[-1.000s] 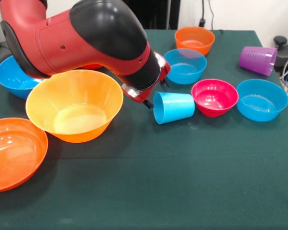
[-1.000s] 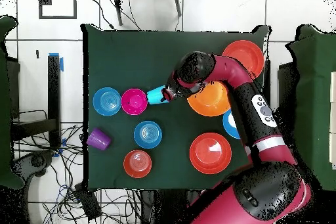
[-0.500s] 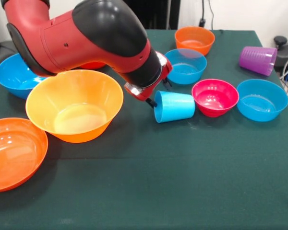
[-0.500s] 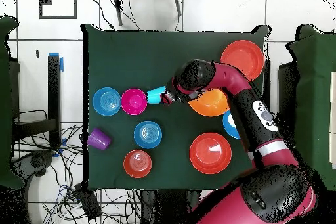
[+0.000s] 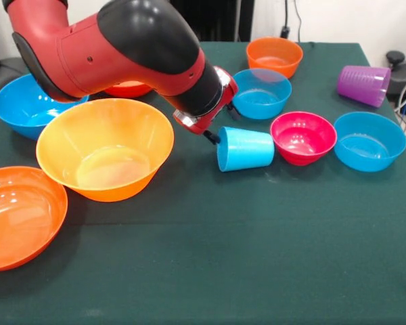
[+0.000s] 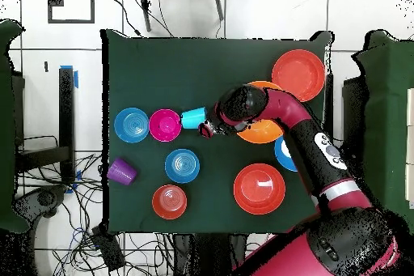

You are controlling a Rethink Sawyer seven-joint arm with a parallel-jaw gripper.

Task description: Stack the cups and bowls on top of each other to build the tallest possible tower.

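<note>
Front view: the light blue cup point(image 5: 245, 149) lies on its side on the green tabletop point(image 5: 257, 257), no tower begun.
Landmark: every place below is told from the light blue cup.
Cup axis: its long axis runs level across the tabletop; the mouth faces the jaws point(image 5: 212, 137), the closed base faces the magenta-pink bowl point(image 5: 302, 137).
Jaws: just off the cup's open rim, between it and the large yellow-orange bowl point(image 5: 105, 147); whether they are spread or closed cannot be told, and they do not appear to hold anything.
Arm: the single red and black arm point(image 5: 115, 51) reaches over the yellow-orange bowl toward the cup.
Pink bowl: just beside the cup's base, touching or nearly so.
Other bowls: a small blue bowl point(image 5: 369, 140) beyond the pink one; another blue bowl point(image 5: 260, 93) and a small orange bowl point(image 5: 274, 55) farther back behind the cup.
Purple cup point(image 5: 363, 85): on its side, well apart, toward the far corner.
Large bowls: a red-orange bowl point(image 5: 20, 215) and a large blue bowl point(image 5: 27, 105) past the yellow-orange one.
Overhead view: the cup point(image 6: 193, 117) sits between pink bowl point(image 6: 165, 125) and jaws point(image 6: 210, 129).
Room: open cloth on the cup's near side; likely the cup must be righted first.
</note>
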